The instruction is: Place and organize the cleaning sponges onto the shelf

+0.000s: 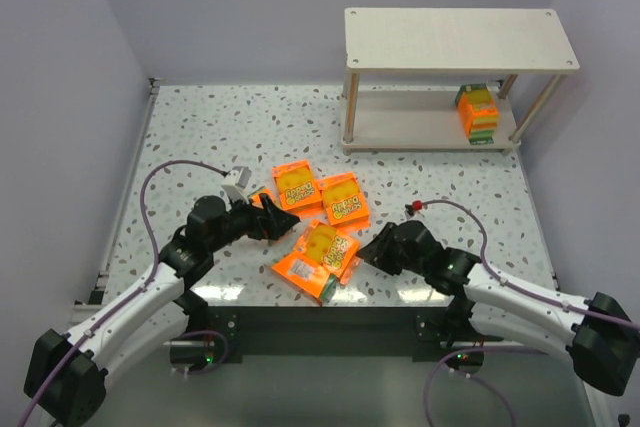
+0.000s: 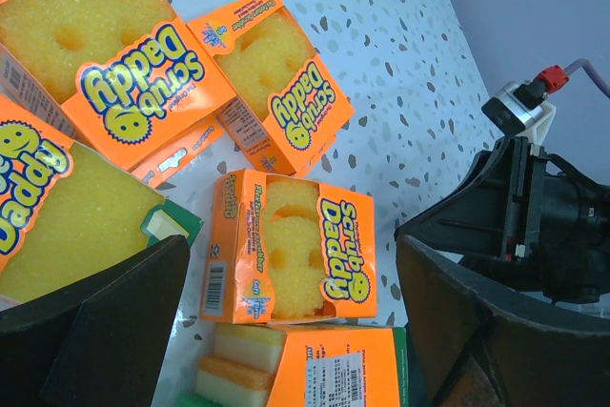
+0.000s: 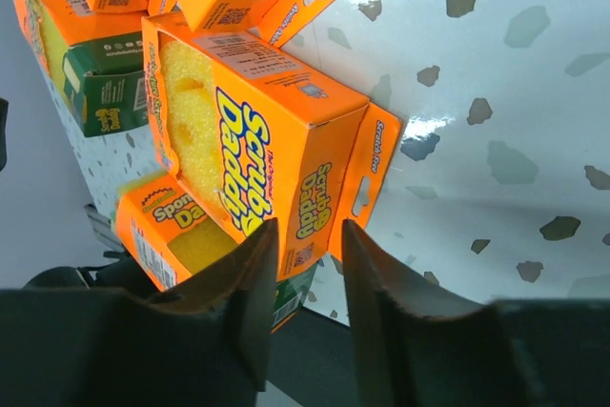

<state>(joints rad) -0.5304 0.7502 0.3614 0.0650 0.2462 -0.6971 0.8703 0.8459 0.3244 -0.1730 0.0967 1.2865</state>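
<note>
Left gripper (image 1: 284, 219): jaws wide apart. Right gripper (image 3: 303, 259): jaws slightly open beside one sponge pack (image 3: 250, 154), grip cannot be told. Packs (image 2: 286, 250): rectangular orange cardboard, porous yellow foam, lettered "Scrub Daddy".

place: robot lab test cell | evidence: plain lilac walls (image 1: 60, 97) enclose speckled tabletop (image 1: 200, 137) | left arm (image 1: 130, 307), right arm (image 1: 520, 297) bolted at edge

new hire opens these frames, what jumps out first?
The loose pile of bright orange sponge packs at the near middle of the speckled table, flanked by the open left gripper and the right gripper, whose jaws stand nearly together at one pack's edge. At the far right, the pale two-tier shelf holds one lone pack at the right end of its lower board.
</note>
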